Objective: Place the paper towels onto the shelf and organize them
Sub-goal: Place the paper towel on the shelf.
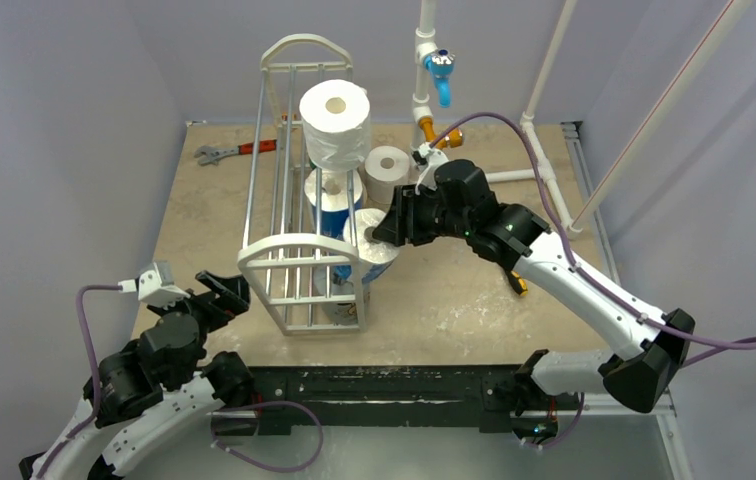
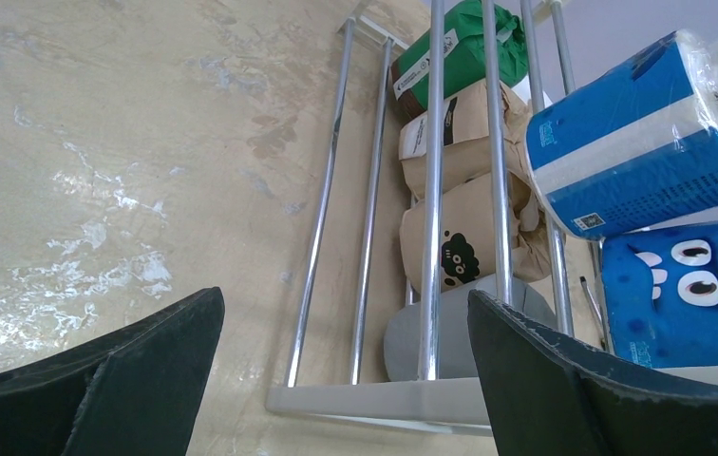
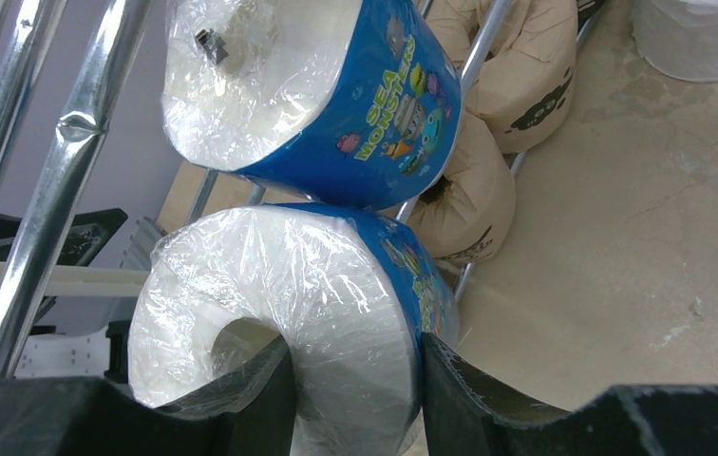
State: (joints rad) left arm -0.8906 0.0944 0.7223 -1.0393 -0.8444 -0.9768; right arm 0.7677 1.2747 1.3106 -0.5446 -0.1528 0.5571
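Right wrist: lower blue roll (image 3: 270, 285), wall w/in right pincer (image 3: 350, 375).

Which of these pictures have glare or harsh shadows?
Top external view: even, soft light, faint shadows. Left wrist view: bright streaks along the thin silver metal rods. Right wrist view: glare on the film of the blue-wrapped paper towel roll.

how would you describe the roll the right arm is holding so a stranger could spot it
Start at the white shelf in the middle, then go to its right side near the front arch. There the right fingers pinch a blue-and-white wrapped roll by its hollow end. Its twin further back is ungripped.
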